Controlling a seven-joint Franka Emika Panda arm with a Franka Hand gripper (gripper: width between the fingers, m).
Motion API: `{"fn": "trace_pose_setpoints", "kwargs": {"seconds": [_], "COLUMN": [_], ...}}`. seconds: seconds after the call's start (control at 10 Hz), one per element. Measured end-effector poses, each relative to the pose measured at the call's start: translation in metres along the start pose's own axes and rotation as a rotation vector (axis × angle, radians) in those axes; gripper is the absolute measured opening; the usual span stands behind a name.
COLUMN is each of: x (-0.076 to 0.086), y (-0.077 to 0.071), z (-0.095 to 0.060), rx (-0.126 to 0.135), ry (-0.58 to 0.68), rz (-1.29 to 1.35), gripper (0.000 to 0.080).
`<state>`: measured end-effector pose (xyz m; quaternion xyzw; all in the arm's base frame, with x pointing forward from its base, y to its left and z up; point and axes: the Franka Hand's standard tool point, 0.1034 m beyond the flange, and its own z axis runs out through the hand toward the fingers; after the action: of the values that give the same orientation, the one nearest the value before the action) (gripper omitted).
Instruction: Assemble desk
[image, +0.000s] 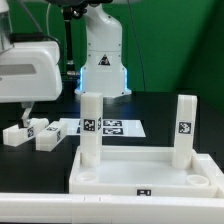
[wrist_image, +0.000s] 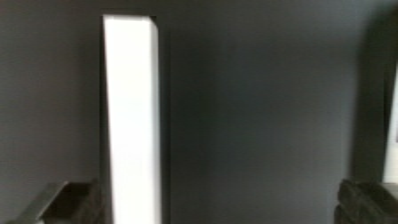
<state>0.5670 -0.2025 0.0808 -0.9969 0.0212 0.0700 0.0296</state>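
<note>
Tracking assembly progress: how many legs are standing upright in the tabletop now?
2. One leg at the tabletop's far corner on the exterior view's left; a second leg at the far corner on its right. None seems hidden.

Gripper (image: 27, 110) is hanging just over a first loose leg (image: 14, 134) and a second loose leg (image: 45, 138), both lying on the black table (image: 160, 108). Further out from it sits the tabletop (image: 150, 172), with one upright leg (image: 91, 125) on the corner nearest the gripper and a second upright leg (image: 185, 125) on the far corner. The marker board (image: 112, 127) lies flat just past the loose legs.
</note>
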Motion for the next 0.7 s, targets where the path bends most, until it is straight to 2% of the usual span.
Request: {"fn": "trace_pose_setpoints", "kwargs": {"seconds": [0.1,0.2,0.4,0.5,0.7], "x": [-0.02,-0.042,-0.069,-0.059,-0.062], "y": [-0.001,-0.01,-0.029,-0.034,-0.034], "z": [0.013,0.025,0.047,0.04,0.042], "rx": [-0.002,0.012,0.04,0.032,0.039], "ry": [-0.005,-0.04,-0.1,-0.083,-0.103], "rz": [0.084,0.121,0.189,0.18,0.179], "gripper": [0.0649,0.0649,0.0649,0.0649,0.0649]}}
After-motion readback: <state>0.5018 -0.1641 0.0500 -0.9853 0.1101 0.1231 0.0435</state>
